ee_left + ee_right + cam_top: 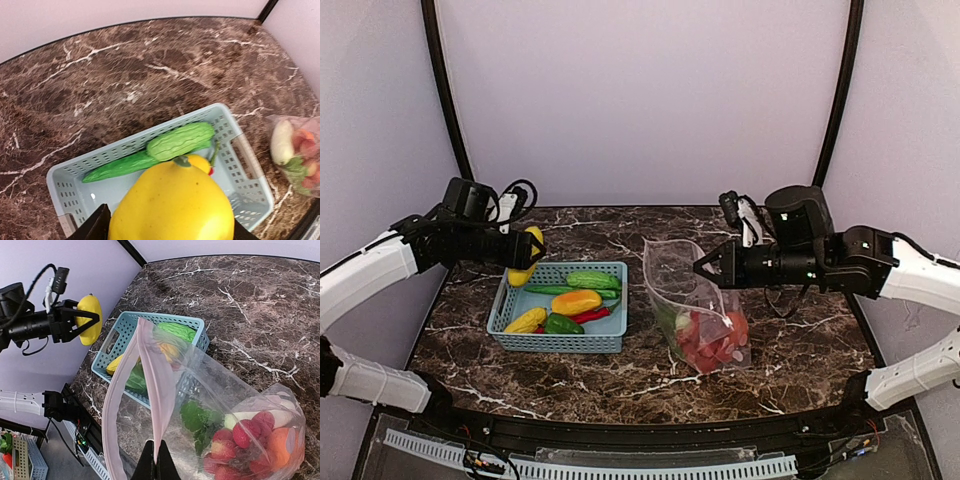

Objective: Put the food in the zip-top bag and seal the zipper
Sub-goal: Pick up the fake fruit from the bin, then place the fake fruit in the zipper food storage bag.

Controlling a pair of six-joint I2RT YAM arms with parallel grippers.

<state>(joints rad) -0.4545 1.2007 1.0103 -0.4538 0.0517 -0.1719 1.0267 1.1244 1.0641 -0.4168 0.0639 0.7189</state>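
Yellow plastic showed between the fingers of the left end effector (520, 250), which was clamped on a yellow pepper (524, 273) held in the air above the left end of the light blue lattice basket (560, 346). In the basket lay an ear of corn (525, 321), a green pepper (563, 325), an orange pepper (576, 301), a red chili (593, 315) and a bumpy green cucumber (593, 280). The basket sat on the brown marble desk (790, 340). Just to its right the clear zip-top bag (670, 262) rested its bottom on the desk, with strawberries (718, 342), a white radish (252, 416) and leafy greens (197, 416) heaped inside. Its mouth gaped open towards the basket, the zipper (148, 371) unsealed. The right end effector (702, 266) had its jaws pinched together on the mouth edge, holding that side of the bag up.
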